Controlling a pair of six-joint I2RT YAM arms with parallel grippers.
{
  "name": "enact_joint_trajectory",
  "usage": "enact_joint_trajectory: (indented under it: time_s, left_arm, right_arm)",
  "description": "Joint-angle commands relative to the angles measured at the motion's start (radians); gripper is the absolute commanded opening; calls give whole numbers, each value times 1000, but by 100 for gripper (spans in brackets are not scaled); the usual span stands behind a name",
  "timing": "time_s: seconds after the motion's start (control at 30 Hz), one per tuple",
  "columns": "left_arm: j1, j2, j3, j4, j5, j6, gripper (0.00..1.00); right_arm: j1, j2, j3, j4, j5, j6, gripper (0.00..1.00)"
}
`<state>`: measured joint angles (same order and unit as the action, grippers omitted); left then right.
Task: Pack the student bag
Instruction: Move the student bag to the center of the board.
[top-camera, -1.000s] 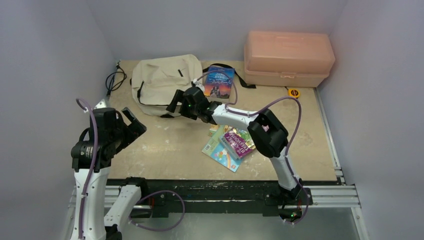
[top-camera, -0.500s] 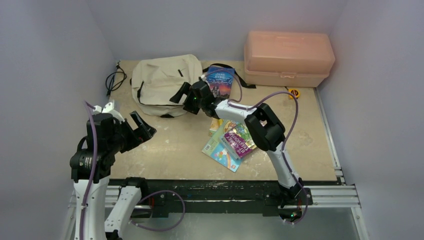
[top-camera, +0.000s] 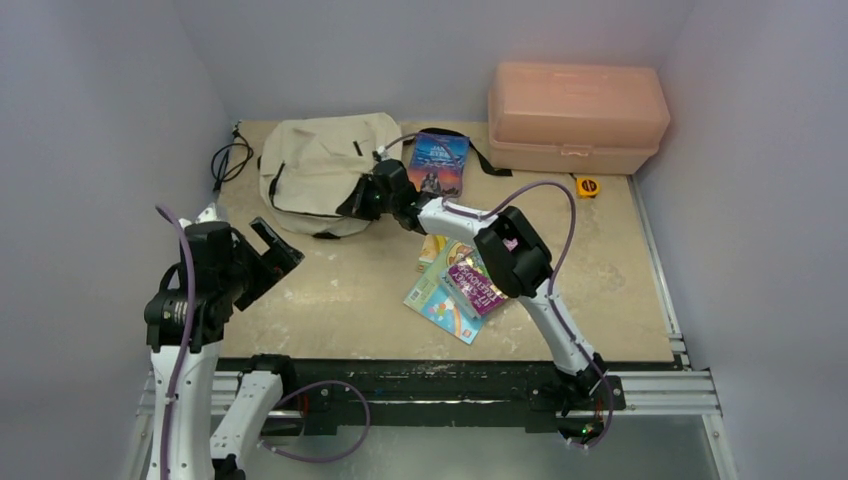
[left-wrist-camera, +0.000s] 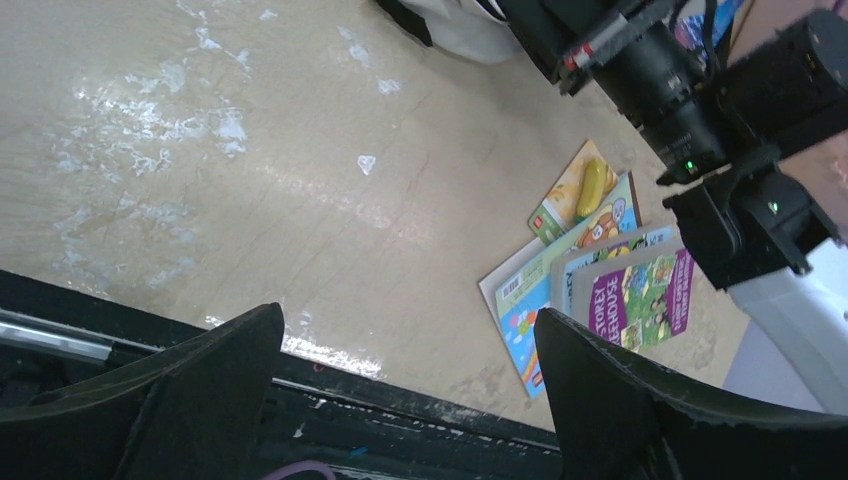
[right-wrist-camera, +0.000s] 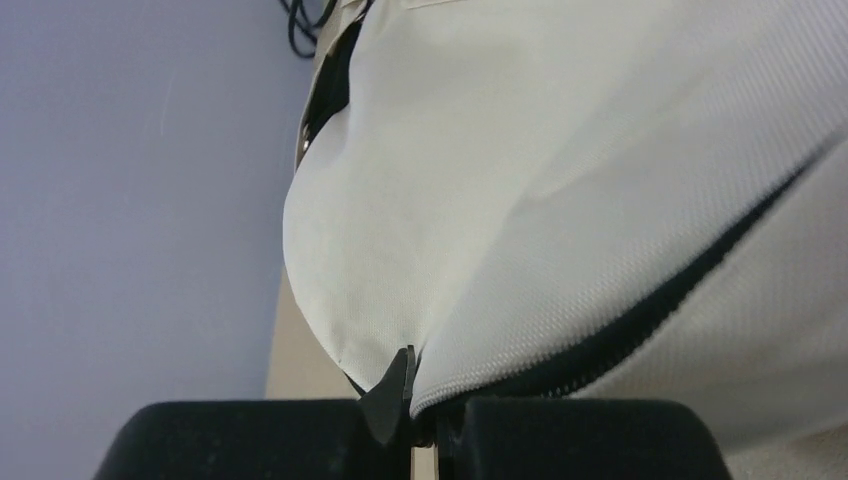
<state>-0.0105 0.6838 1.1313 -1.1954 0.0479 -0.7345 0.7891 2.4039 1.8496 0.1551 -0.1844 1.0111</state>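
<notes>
The student bag (top-camera: 315, 170), beige fabric with black zipper lines, lies at the back left of the table. My right gripper (top-camera: 362, 200) reaches to its right edge and is shut on a fold of the fabric beside the zipper. In the right wrist view the cream cloth (right-wrist-camera: 560, 200) fills the middle and right of the frame, pinched between the black fingers of the right gripper (right-wrist-camera: 425, 420). My left gripper (top-camera: 272, 250) hovers over the table's left front, open with nothing between its fingers; the same open left gripper (left-wrist-camera: 405, 320) shows in the left wrist view.
A blue book (top-camera: 438, 163) lies right of the bag. A pile of colourful books (top-camera: 462, 285) sits mid-table, also seen as the book pile (left-wrist-camera: 600, 290). A salmon-pink plastic box (top-camera: 575, 115) stands back right, a yellow tape measure (top-camera: 587, 185) before it. Black cables (top-camera: 228, 160) lie back left.
My right gripper moved forward to the bag's right edge and closed on the fabric. The bag bunched slightly to the left. The left arm shifted a little and stays open.
</notes>
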Motion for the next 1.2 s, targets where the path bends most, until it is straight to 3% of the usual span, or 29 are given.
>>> enact_joint_trajectory:
  time_s: [0.0,0.13,0.23,0.3,0.4,0.6,0.67,0.77,1.17]
  left_arm:
    - [42,106,88,17,-92,-122,100]
    - [83,190,153,29,-181,-118,100]
    - [115,228,122,66,-202,-118,100]
    - [137,252,72,97,-181,-108,100]
    - [193,283,-51,176,-123,-82,98]
    - [399,368,-285,369,236,-36,69]
    - [435,392,-358,438,309,-58,67]
    - [440,448,-394,511,358,-57,66]
    - [438,619,-467,728,468,-41,36]
  right_arm:
    - [0,-146,9,7,-251,-298,0]
    - [-16,-295,-113,-59,-427,-448,0]
    - [-29,-367,-218,-44,-626,-462,0]
    - [-29,-404,-280,-69,-668,-507,0]
    - [-37,-433,-325,-131,-650,-580,0]
    - [-57,-445,-331,-389,-594,-817,0]
    - [-59,-433,-321,-438,-512,-857,0]
    - [-59,-430,-319,-448,-444,-887,0]
    - [-58,-396,-292,-400,-452,-894,0]
